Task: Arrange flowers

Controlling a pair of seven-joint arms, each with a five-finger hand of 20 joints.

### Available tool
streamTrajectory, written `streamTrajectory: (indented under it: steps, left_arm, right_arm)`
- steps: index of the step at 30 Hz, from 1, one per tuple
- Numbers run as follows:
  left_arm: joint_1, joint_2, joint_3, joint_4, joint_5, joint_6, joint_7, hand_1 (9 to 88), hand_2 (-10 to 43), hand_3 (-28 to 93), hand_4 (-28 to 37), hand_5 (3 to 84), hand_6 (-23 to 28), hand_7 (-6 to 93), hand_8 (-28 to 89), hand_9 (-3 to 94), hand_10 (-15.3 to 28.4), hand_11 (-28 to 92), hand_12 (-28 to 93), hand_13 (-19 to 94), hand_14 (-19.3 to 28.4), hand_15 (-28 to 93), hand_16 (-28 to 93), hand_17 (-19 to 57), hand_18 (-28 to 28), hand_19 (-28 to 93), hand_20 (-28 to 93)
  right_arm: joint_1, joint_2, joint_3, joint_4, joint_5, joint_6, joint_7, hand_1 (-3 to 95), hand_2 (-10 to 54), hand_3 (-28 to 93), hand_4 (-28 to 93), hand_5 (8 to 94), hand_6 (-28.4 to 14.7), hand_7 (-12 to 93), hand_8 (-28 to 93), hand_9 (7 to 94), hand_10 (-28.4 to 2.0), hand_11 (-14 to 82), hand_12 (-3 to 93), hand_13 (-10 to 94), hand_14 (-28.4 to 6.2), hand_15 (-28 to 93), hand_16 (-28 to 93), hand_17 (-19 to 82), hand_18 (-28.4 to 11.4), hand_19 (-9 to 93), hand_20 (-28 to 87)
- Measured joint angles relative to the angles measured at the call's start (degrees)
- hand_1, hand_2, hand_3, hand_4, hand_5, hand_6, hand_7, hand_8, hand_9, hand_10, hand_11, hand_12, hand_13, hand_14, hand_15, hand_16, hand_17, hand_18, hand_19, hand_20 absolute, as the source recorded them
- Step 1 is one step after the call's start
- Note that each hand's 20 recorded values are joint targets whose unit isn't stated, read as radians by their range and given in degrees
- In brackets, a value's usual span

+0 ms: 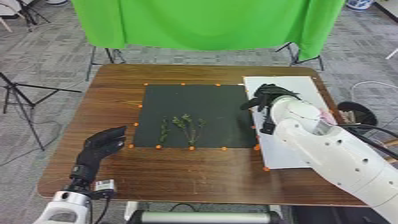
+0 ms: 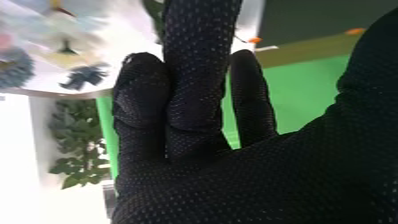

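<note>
- green sprigs (image 1: pixel 187 127) lie on the dark mat's (image 1: pixel 187 100) near half, far half's wide open
- right hand (image 1: pixel 266 99) is just right of the mat, fingers loose, above the white board (image 1: pixel 281 152) with pale flowers (image 2: pixel 69 56)
- left hand's (image 1: pixel 99 146) relaxed left of it, roomy tabletop (image 1: pixel 195 175) nearside

Table (image 1: pixel 195 177): brown wood, grained, with a soft sheen at the frame's lower middle. Mat (image 1: pixel 178 102) at centre: dark, flat matt. Sheet (image 1: pixel 279 152) at right: white, smooth, paper-like. Cloth (image 1: pixel 213 27) up top: green, softly folded. Right arm (image 1: pixel 333 155), lower right: smooth, plastic-looking shell. Right hand (image 1: pixel 271 93): matt black fabric, pale-flecked, finely textured.
</note>
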Motion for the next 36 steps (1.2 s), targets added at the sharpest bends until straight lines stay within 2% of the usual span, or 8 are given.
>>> streamTrajectory:
  steps: [6,9,15,20,25,26,31,36]
  left_arm:
    - [0.2,-0.23,0.0,-0.19,0.0,0.0,-0.01,38.5,-9.5,64,-14.3,45.9,0.7,18.3,-7,36.8,10.6,23,17,33,16.0,24,2,5.3,15.9,18,20]
    - [0.2,-0.29,0.02,-0.2,0.0,-0.01,-0.01,38.5,-9.5,64,-14.3,45.9,0.6,18.3,-7,36.8,10.6,23,17,33,16.1,24,2,5.3,15.9,18,20]
    - [0.2,-0.37,0.04,-0.21,0.01,-0.01,-0.01,38.4,-9.5,64,-14.2,45.9,0.5,18.3,-7,36.7,10.5,23,17,33,16.1,24,2,5.3,15.9,18,20]
    - [0.2,-0.46,0.04,-0.21,0.05,-0.02,-0.03,38.5,-9.5,64,-14.3,45.9,0.5,18.3,-7,36.7,10.5,23,17,33,16.0,24,2,5.2,15.9,18,20]
    - [0.2,-0.56,0.05,-0.21,0.08,-0.02,-0.03,38.7,-9.5,64,-14.4,45.9,0.5,18.5,-7,36.7,10.5,23,17,33,16.0,24,2,5.2,15.9,18,20]
    - [0.2,-0.59,0.05,-0.21,0.09,-0.02,-0.03,38.7,-9.5,64,-14.4,46.0,0.5,18.5,-7,36.7,10.5,23,17,33,16.1,24,2,5.2,15.9,18,20]
    - [0.1,-0.69,0.03,-0.22,0.11,-0.03,-0.03,38.8,-9.5,64,-14.4,45.9,0.6,18.5,-7,36.8,10.5,23,17,33,16.0,24,2,5.2,16.0,18,20]
    - [0.1,-0.78,0.02,-0.22,0.12,-0.03,-0.03,39.0,-9.5,64,-14.3,46.0,0.6,18.5,-7,36.8,10.5,23,17,33,15.9,24,2,5.2,15.9,18,20]
  right_arm:
    - [-1.1,0.2,0.4,1.4,0.3,1.5,0.9,30.0,-9.5,58,-17,45.6,-1.4,6,-6,50.0,-23.7,5.7,7.4,93,-6.5,41,25,67,-8.3,87,24]
    - [-1.7,0.2,0.7,1.8,0.5,2.6,1.1,32.1,-9.5,58,-16,48.0,-1.4,7,-6,55.1,-22.1,6.5,8.3,93,-6.1,41,25,68,-8.1,87,23]
    - [-2.2,0.6,0.7,1.8,0.4,7.3,1.0,41.9,-9.5,62,-16,55.7,-1.0,11,-7,67.5,-17.7,9.2,12.3,94,-4.2,46,24,69,-7.7,89,25]
    - [-2.3,1.0,-1.1,2.5,-1.8,12.4,0.4,47.1,-9.5,63,-18,60.7,-0.3,14,-8,73.9,-16.3,12.2,15.0,94,-3.1,49,23,69,-8.1,91,27]
    - [-2.5,1.3,-2.8,2.9,-5.7,13.6,-0.7,50.4,-9.5,65,-20,64.0,0.1,16,-8,77.8,-15.0,15.0,16.5,94,-2.8,51,23,69,-7.9,92,29]
    - [-2.5,1.3,-3.2,3.1,-6.5,14.0,-0.9,53.1,-9.5,63,-20,64.9,0.1,17,-8,79.8,-14.5,14.2,19.7,94,-2.6,52,22,70,-7.8,92,30]
    - [-2.5,1.3,-5.1,3.7,-8.3,17.7,-1.5,66.2,-9.5,49,-15,71.0,-2.3,20,12,90.9,-12.5,6.3,32.1,94,-1.9,54,20,71,-6.9,90,34]
    - [-2.4,1.2,-6.3,4.4,-7.7,22.5,-2.0,68.5,-9.5,52,-14,78.6,-3.5,21,13,93.7,-11.8,12.9,29.9,94,-1.8,56,19,73,-6.1,88,36]
